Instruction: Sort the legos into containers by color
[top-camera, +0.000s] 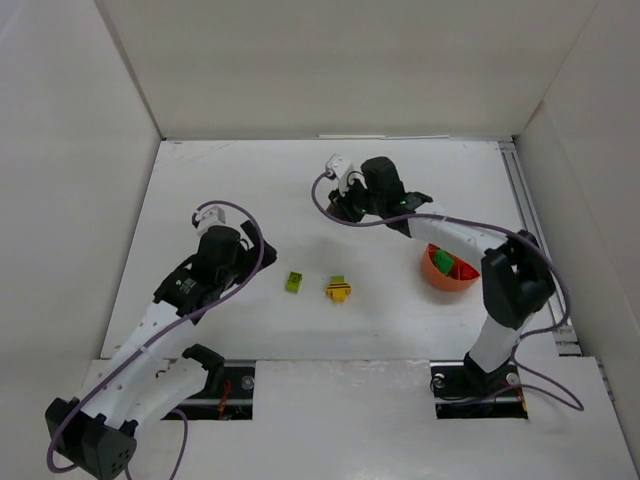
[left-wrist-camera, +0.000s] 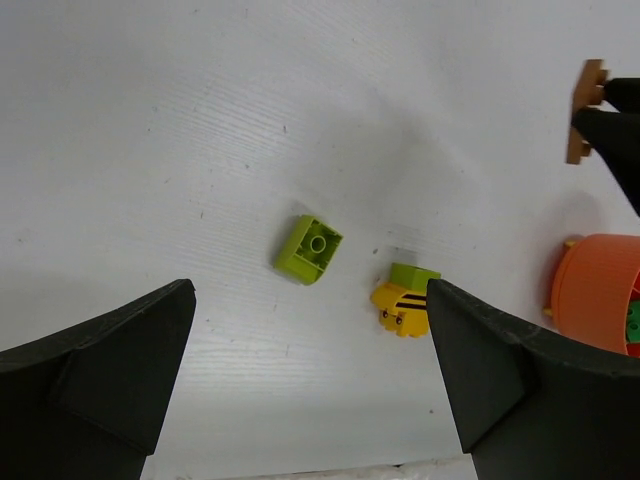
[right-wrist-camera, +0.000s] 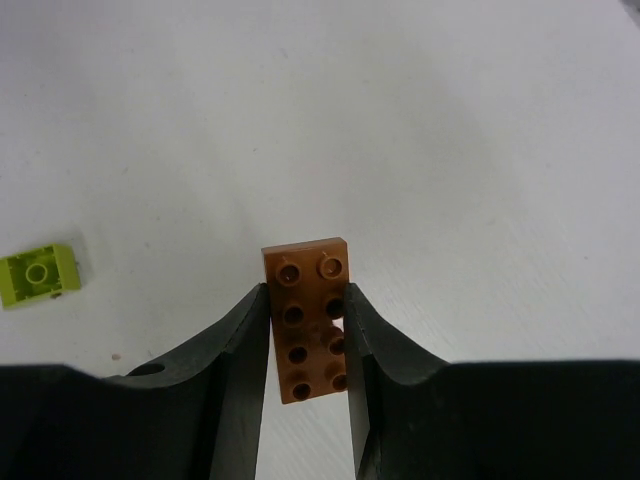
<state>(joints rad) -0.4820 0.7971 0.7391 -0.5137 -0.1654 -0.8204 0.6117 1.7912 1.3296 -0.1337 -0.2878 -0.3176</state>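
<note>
So right now the right gripper (right-wrist-camera: 305, 305) is out over the far middle of the table (top-camera: 250, 200), clamped on an orange-brown plate (right-wrist-camera: 308, 265). From its wrist view the plate stands lengthwise between the two black fingers (right-wrist-camera: 240, 360), the face with the round dots toward the camera and its far end poking out past the fingertips. In the left wrist view you can see the same plate edge-on at the far right, pinched in that black finger. It's held up well off the table.

The left gripper (left-wrist-camera: 310, 300) has its jaws spread wide with nothing between them, sitting on the left side of the table and looking at the loose pieces.

Two pieces are loose in the middle of the table, near side. There's a lime brick (top-camera: 295, 282), and just to its right a yellow piece (top-camera: 338, 292) with dark stripes on it and a smaller lime bit (left-wrist-camera: 415, 274) touching its far side. Those two groups sit near each other but apart.

The orange-red bowl (top-camera: 436, 272) is over on the right, tucked by the right arm's elbow and well apart from the loose bricks. Inside it I can see a green piece (top-camera: 443, 260) and a red piece (top-camera: 464, 271) next to each other. The dividers are too small for me to say which compartment is which.
</note>
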